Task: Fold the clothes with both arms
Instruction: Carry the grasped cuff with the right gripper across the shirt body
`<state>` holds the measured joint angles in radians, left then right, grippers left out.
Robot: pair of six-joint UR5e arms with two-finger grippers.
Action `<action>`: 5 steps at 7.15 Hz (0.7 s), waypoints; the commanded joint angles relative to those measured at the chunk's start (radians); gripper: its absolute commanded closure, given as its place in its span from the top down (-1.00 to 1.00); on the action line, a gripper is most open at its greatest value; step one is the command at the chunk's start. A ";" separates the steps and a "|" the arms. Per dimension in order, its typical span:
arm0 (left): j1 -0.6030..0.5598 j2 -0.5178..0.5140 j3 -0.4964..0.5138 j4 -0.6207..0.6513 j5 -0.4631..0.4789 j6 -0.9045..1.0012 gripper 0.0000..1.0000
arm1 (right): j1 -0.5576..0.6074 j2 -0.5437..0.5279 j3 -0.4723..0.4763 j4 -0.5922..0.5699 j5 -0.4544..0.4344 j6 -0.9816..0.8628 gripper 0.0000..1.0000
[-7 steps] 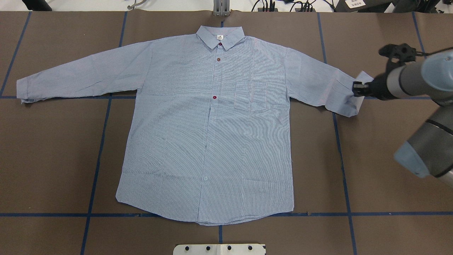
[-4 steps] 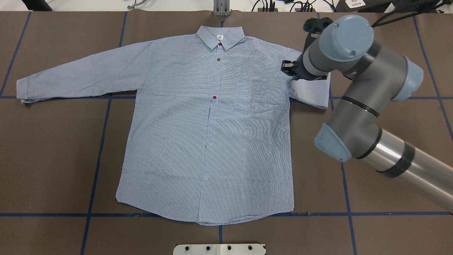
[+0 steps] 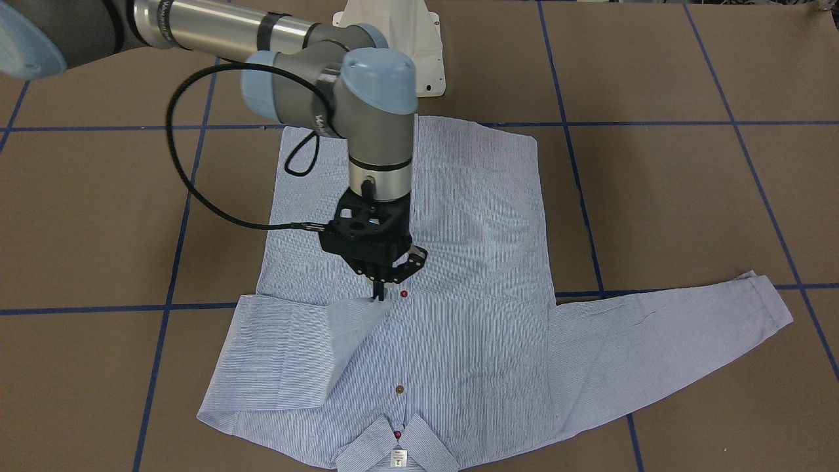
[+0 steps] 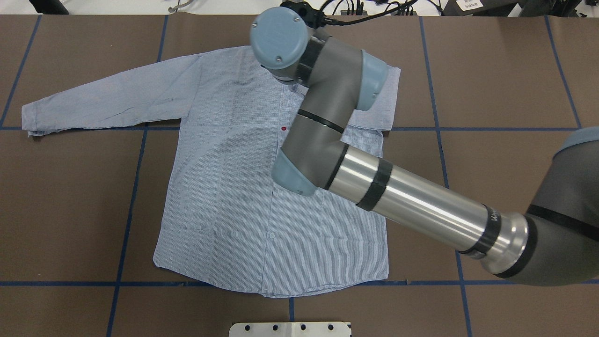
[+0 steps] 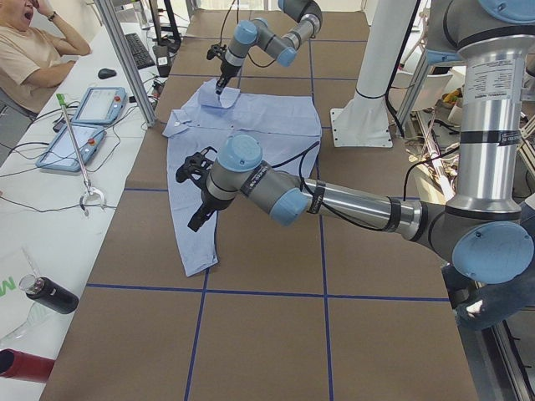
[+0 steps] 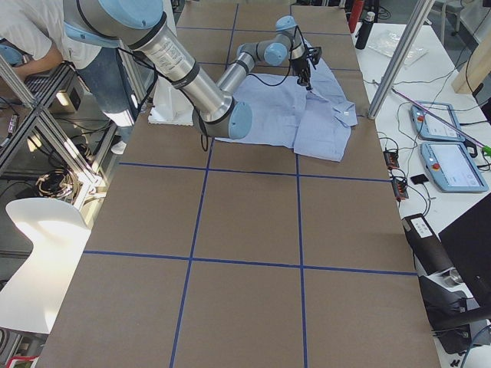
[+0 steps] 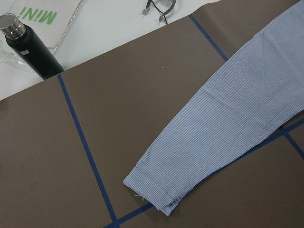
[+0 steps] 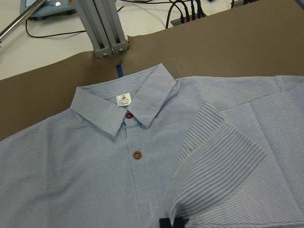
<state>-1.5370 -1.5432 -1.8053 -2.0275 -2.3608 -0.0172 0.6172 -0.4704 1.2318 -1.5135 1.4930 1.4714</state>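
Observation:
The light blue striped shirt (image 3: 472,262) lies flat, front up, collar (image 8: 118,107) towards the table's far edge. My right gripper (image 3: 379,293) is shut on the right sleeve's cuff (image 3: 357,316) and holds it low over the button placket, beside a red button (image 3: 404,294). That sleeve (image 3: 288,347) is doubled over the chest. In the overhead view my right arm (image 4: 327,117) hides the collar and pocket. The left sleeve (image 4: 107,100) lies stretched out. My left gripper (image 5: 199,219) hovers over that sleeve's cuff (image 7: 156,190); I cannot tell whether it is open.
The brown table carries a blue tape grid (image 4: 135,154). The white pedestal base (image 3: 393,39) stands at the robot's side. A black bottle (image 7: 28,50) and control tablets (image 5: 92,104) sit on the white bench beyond the far edge, where an operator (image 5: 33,50) sits.
My right arm swept left across the table, carrying the right cuff from its outstretched spot over the shoulder to the placket. The sleeve now lies doubled over the chest. The left sleeve has not moved.

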 commanded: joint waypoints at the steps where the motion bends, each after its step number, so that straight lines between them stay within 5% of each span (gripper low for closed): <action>1: 0.000 0.002 0.001 0.000 0.000 -0.001 1.00 | -0.037 0.162 -0.208 0.042 -0.066 0.044 -1.00; 4: 0.000 0.012 0.006 0.000 0.000 -0.001 1.00 | -0.132 0.295 -0.417 0.119 -0.160 0.041 -1.00; 5: 0.000 0.014 0.007 0.000 0.000 -0.001 1.00 | -0.142 0.335 -0.451 0.118 -0.160 0.041 0.63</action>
<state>-1.5371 -1.5339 -1.7995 -2.0276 -2.3608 -0.0180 0.4945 -0.1833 0.8314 -1.4027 1.3442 1.5141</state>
